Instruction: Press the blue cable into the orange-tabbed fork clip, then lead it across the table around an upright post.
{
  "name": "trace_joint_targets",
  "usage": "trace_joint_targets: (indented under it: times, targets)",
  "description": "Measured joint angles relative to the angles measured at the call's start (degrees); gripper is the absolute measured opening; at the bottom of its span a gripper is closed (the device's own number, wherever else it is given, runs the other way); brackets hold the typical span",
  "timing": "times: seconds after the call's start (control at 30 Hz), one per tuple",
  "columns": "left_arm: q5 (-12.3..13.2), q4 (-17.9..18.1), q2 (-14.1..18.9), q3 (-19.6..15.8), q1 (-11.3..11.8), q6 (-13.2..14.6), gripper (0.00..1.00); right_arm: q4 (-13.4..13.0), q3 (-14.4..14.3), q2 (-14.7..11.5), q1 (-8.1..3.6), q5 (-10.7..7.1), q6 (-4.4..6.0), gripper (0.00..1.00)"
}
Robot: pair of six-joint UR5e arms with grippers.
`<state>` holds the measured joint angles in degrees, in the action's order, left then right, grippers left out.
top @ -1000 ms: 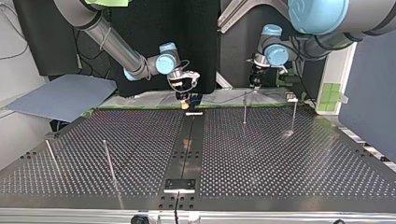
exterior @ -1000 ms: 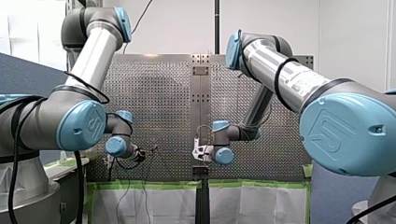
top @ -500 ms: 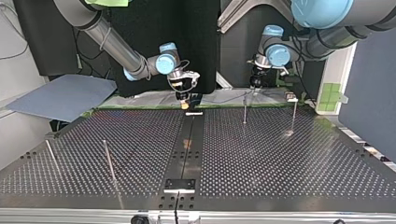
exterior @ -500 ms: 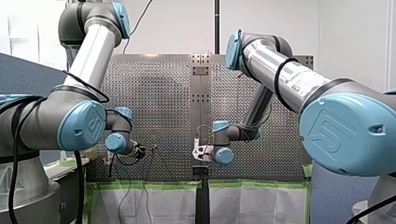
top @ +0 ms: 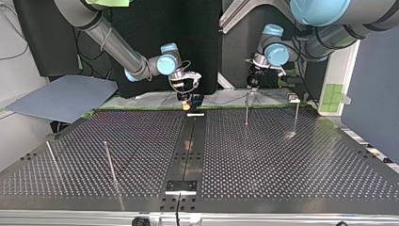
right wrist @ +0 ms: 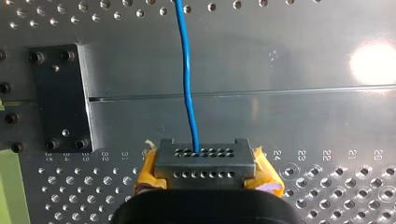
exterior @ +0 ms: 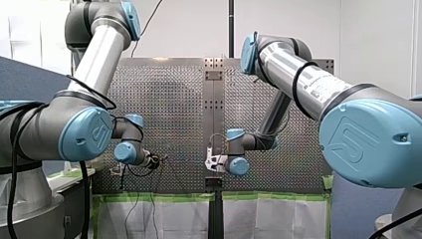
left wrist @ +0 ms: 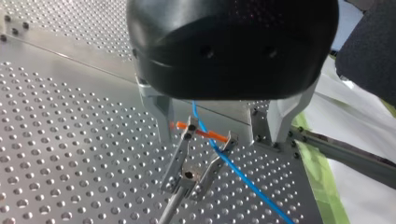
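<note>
In the left wrist view the metal fork clip with orange tabs stands between the wide-apart metal fingers of my left gripper, which is open. The blue cable runs between the clip's prongs at the tabs and on over the plate. My right gripper, with yellow pads, is shut on a grey block with rows of holes, and the blue cable leaves that block. In the top view my right gripper is at the table's far edge, my left gripper to its right.
Thin upright posts stand on the perforated table: two at the far right of the top view, two at the near left. A dark plate lies at the near middle. Green tape lines the table's edge.
My left gripper has shifted slightly toward the top view's left, over the post there. My right arm has not moved.
</note>
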<state>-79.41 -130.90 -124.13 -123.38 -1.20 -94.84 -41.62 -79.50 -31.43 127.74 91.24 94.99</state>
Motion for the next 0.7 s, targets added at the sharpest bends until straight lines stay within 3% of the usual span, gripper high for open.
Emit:
trace_joint_targets:
  times: [0.7]
  targets:
    - [-0.3,0.1,0.0,0.0,-1.2,0.3,1.0,0.0,0.0,0.0,0.0,0.0,0.02,0.0]
